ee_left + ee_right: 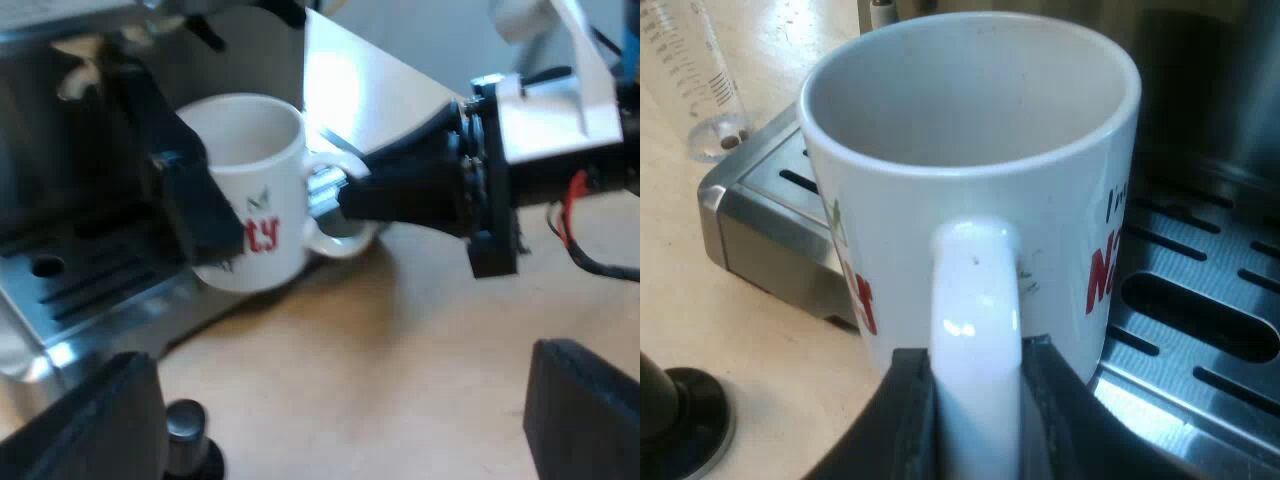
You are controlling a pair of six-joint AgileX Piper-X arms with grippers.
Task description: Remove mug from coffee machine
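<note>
A white mug with red lettering stands upright at the edge of the espresso machine's metal drip tray. My right gripper is shut on the mug's handle, one black finger on each side of it. In the left wrist view the mug is under the machine's front and the right gripper reaches in to its handle. A dark block crosses in front of the mug; I cannot tell what it is. My left gripper hangs open over the wooden table, away from the mug.
A measuring glass stands on the table beside the drip tray's corner. A tamper with a black knob stands on the table close to the tray, near a left finger. Its base is also near the mug.
</note>
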